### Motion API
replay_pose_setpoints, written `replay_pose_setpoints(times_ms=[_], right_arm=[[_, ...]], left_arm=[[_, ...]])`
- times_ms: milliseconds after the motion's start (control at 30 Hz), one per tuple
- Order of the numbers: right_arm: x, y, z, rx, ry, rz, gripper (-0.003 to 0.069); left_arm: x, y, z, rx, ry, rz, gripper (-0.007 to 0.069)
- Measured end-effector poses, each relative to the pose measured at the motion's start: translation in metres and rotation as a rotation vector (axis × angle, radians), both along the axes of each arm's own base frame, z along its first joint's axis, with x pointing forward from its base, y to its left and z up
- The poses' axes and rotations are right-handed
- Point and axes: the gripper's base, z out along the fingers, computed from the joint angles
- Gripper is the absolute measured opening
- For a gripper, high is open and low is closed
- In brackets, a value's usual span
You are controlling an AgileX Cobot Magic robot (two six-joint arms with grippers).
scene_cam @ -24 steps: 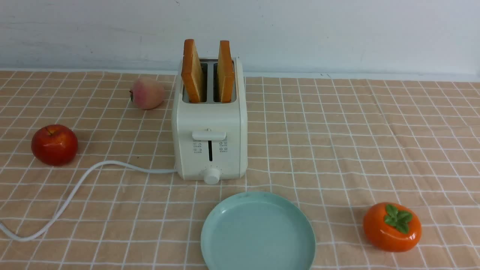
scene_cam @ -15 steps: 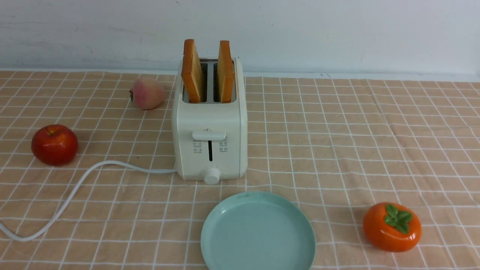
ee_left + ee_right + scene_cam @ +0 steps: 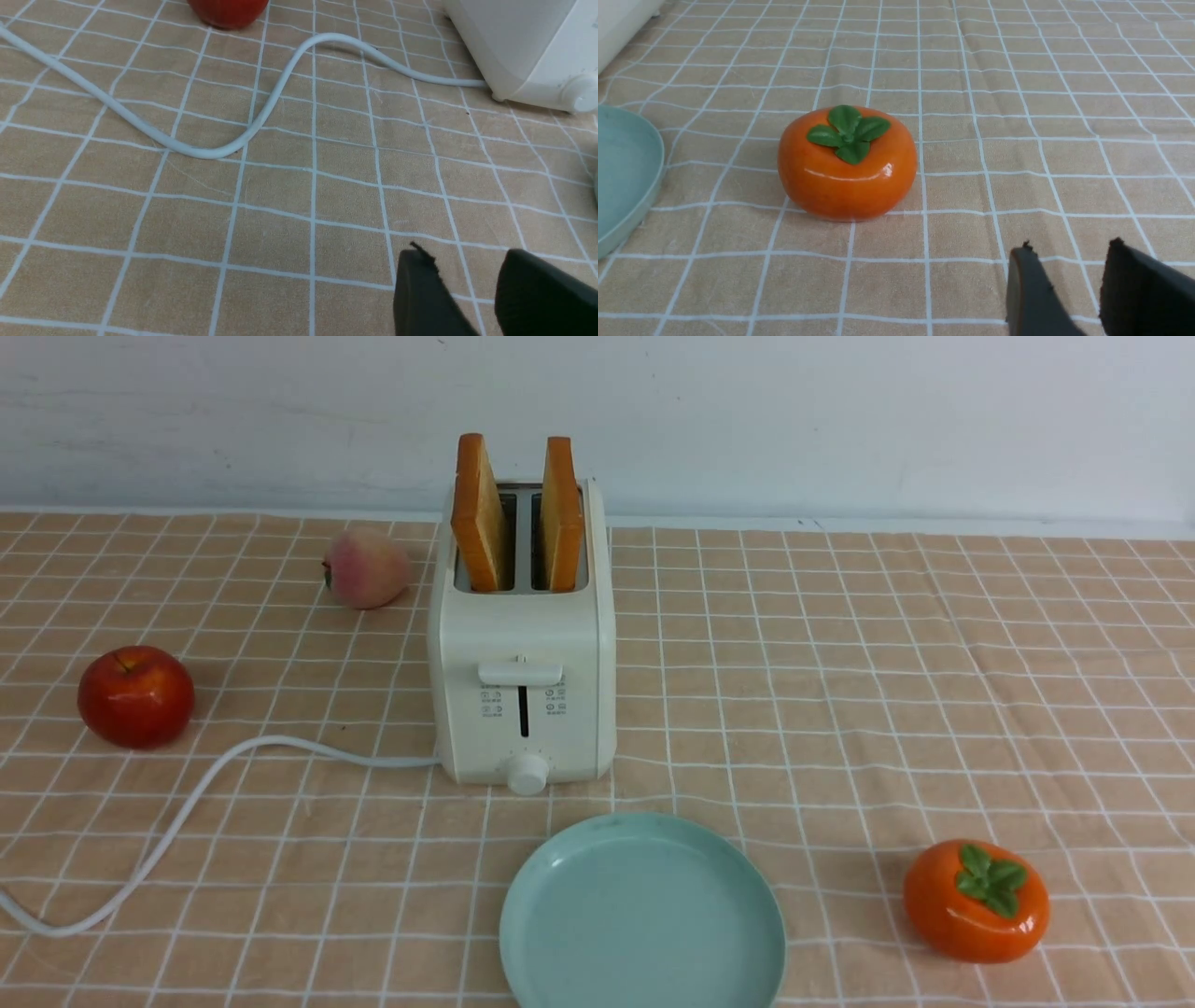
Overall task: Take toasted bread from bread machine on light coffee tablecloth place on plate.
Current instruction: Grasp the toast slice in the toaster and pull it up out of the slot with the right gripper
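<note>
Two golden toast slices, the left one (image 3: 481,513) and the right one (image 3: 563,513), stand upright in the slots of the cream-white bread machine (image 3: 523,653) on the light coffee tablecloth (image 3: 840,663). The pale teal plate (image 3: 642,915) lies empty just in front of the machine. Neither gripper shows in the front view. In the left wrist view my left gripper (image 3: 465,261) is open and empty low over the cloth, with the machine's corner (image 3: 523,42) ahead. In the right wrist view my right gripper (image 3: 1069,249) is open and empty, with the plate's rim (image 3: 621,168) off to one side.
The white cord (image 3: 187,812) runs from the machine's left side to the front left edge. A red apple (image 3: 136,696) and a peach (image 3: 366,568) sit left of the machine. An orange persimmon (image 3: 976,901) sits right of the plate, close to my right gripper.
</note>
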Motion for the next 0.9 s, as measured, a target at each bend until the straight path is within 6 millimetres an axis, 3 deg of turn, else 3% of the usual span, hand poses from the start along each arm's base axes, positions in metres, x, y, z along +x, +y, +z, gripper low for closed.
replay_pose_setpoints(times_ms=[600,800,900], right_arm=[[0.0,0.0,0.0,0.001,-0.001,0.0,0.024],[0.002,0.001,0.004,0.035,-0.071,-0.002,0.024],[0.004,0.001,0.016,0.133,-0.203,-0.016,0.024]], left_arm=[[0.001,0.003,0.003,0.103,-0.036,0.004,0.0238],[0.005,-0.001,0.023,0.084,-0.271,-0.024,0.0238],[0.004,-0.004,0.041,0.062,-0.463,-0.048,0.0238]])
